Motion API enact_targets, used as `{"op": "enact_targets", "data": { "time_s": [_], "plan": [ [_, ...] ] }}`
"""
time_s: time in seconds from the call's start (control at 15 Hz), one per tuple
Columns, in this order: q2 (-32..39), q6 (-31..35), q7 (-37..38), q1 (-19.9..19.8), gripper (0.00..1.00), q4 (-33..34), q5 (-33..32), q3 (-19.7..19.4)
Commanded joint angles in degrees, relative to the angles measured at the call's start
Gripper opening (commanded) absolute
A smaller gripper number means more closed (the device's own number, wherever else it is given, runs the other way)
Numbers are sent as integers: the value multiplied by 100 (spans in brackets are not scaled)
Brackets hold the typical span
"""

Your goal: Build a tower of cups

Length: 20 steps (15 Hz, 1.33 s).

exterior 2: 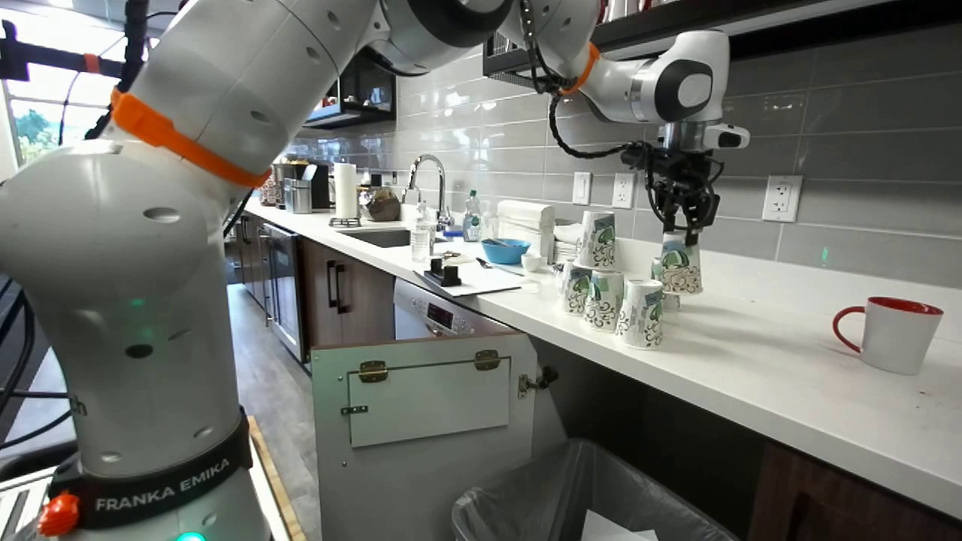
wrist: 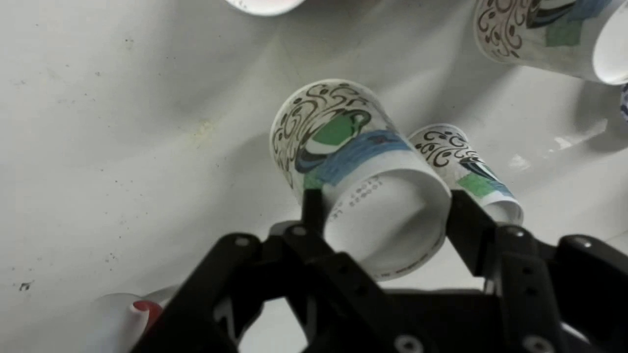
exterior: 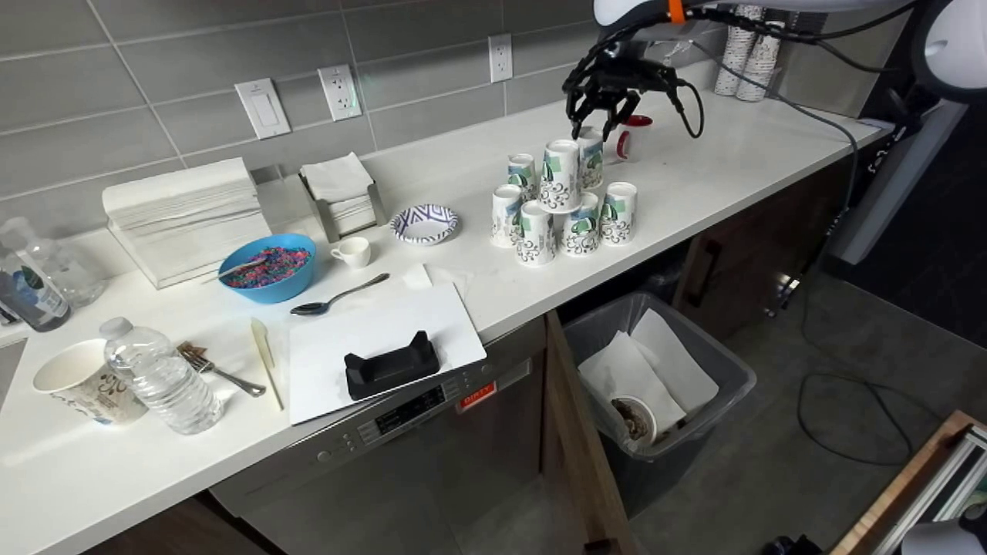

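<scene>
Seeing inverted paper coffee cups point(exterior 2: 605, 300) grouped on the desk point(exterior 2: 751, 338), with one on top; rightward, clamping another cup point(exterior 2: 682, 267), seemingly aloft, snugly by its base end in the claw point(exterior 2: 680, 234). Likely light, dentable: best squeezed gently there.

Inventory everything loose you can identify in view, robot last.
small paper cups: seven visible, white-green, five on counter, one atop, one gripped
mug: one, white-red, counter
cup stacks: two, white, beyond mug
bowl: one, blue, counter
paper bowl: one, white-purple, counter
espresso cup: one, white, counter
napkins: one stack, white, counter
paper towels: one stack, white, counter
spoon: one, metallic, counter
fork: one, metallic, counter
water bottle: one, clear, counter
large paper cup: one, white, counter
bottles: two, translucent, behind large paper cup
sheet: one, white, counter
stand: one, black, on sheet
paper towel roll: one, white, counter
bin: one, grey, below counter
robot arm: one, white, over counter
gripper: one, black, closed on cup
</scene>
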Motion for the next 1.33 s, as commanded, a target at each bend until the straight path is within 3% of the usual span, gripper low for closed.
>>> {"op": "enact_targets", "data": {
  "time_s": [0.0,0.53,1.27],
  "plan": [
    [-725,-22,5,199,40,-687,-302,-118],
    [-1588,-257,6,254,40,-1420,-413,-83],
    [-1790,-630,-113,208,40,-1905,-41,-18]
  ]
}}
